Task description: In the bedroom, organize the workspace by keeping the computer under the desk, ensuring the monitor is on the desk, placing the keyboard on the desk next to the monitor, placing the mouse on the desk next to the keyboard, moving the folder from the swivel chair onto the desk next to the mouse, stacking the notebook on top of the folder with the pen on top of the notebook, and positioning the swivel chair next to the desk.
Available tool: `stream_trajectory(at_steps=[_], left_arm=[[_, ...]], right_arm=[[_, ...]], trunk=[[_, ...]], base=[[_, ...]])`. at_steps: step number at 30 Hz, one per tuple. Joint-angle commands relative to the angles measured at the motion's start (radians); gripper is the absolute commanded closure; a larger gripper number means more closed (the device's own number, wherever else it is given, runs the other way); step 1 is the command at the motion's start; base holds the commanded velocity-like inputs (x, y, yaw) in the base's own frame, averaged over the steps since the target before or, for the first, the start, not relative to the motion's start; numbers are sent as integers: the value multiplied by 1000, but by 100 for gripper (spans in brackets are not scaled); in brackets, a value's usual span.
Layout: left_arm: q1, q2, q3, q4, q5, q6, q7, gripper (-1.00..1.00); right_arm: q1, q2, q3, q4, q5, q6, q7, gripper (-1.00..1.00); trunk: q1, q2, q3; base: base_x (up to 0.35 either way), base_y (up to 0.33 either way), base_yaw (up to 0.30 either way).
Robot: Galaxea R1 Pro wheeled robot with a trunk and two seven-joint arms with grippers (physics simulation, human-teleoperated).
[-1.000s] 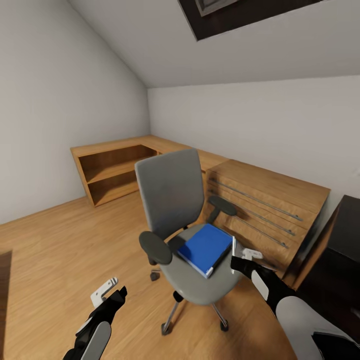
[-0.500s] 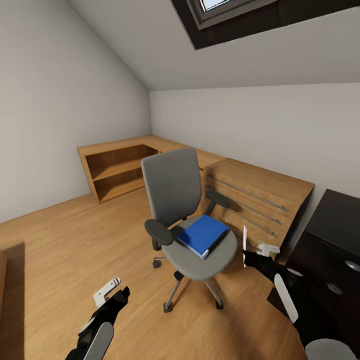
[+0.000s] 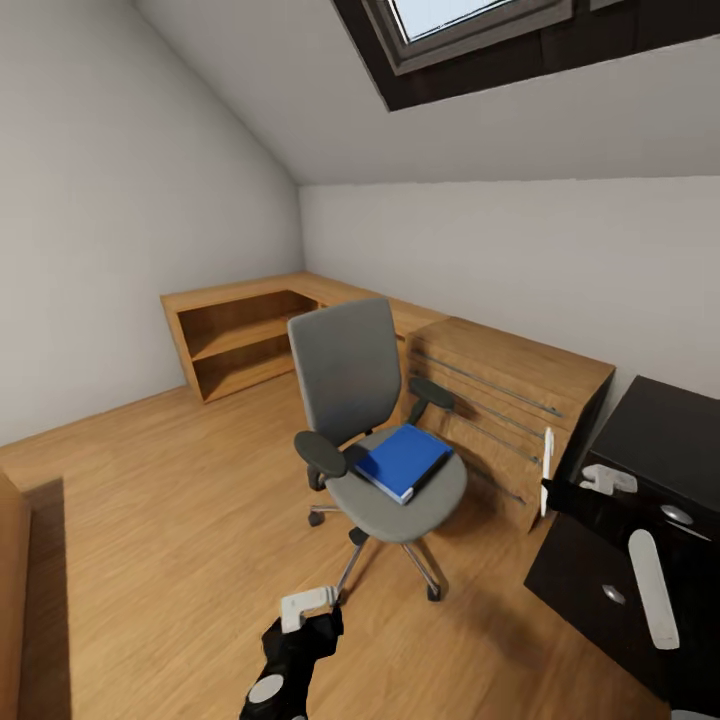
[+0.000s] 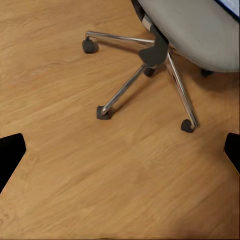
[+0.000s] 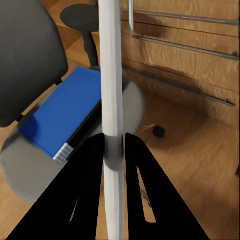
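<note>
**Q:** Right side — what am I holding?

**A:** My right gripper (image 5: pixel 114 150) is clamped on the pen (image 5: pixel 111 90). The thin white stick runs straight up between the two black fingers (image 5: pixel 90 175), pinched low on its shaft, most of its length sticking out past the tips. From the head camera the pen (image 3: pixel 547 470) stands upright at the end of my right arm, in front of the wooden chest of drawers (image 3: pixel 510 400) and just beside the desk (image 3: pixel 660 430) with its black drawer unit.

**Q:** Folder?

**A:** The blue folder (image 3: pixel 403 461) lies flat on the grey seat of the swivel chair (image 3: pixel 350 380) — well apart from the pen tip, untouched. In the right wrist view the folder (image 5: pixel 65 112) sits beyond the fingers, black spine with its white label toward me.

**Q:** Left side?

**A:** My left gripper (image 3: pixel 310 605) hangs low over the wooden floor (image 4: pixel 75 175), near the chair's chrome base (image 4: pixel 145 70). Fingers spread wide, nothing between them.
</note>
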Motion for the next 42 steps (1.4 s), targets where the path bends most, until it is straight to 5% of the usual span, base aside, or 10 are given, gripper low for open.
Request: stream_trajectory(at_steps=[1, 4, 12, 17, 29, 42], left_arm=[[-1, 0, -19, -2, -5, 5, 22, -100], [-1, 0, -40, -3, -13, 6, 40, -100], [-1, -4, -51, 43, -15, 9, 47, -100], [-1, -5, -50, 49, -14, 9, 47, -100], [-1, -13, -50, 56, -16, 7, 52, -100], [-1, -14, -46, 56, -21, -4, 49, -100]], right_arm=[[-1, 0, -3, -3, 2, 7, 8, 100], [0, 0, -7, -5, 3, 8, 8, 100], [1, 0, -140, -1, 1, 4, 9, 100], [1, 1, -175, 0, 0, 2, 9, 100], [1, 0, -192, 0, 1, 1, 9, 100], [1, 1, -193, 0, 1, -2, 8, 100]], trunk=[[-4, 7, 2], [-16, 28, 12], [-46, 84, 37], [-65, 119, 53], [-111, 203, 91], [-111, 203, 91]], base=[[-3, 0, 0], [-1, 0, 0], [-1, -12, -179], [-14, -231, -137], [17, -306, -7], [147, -5, 0]])
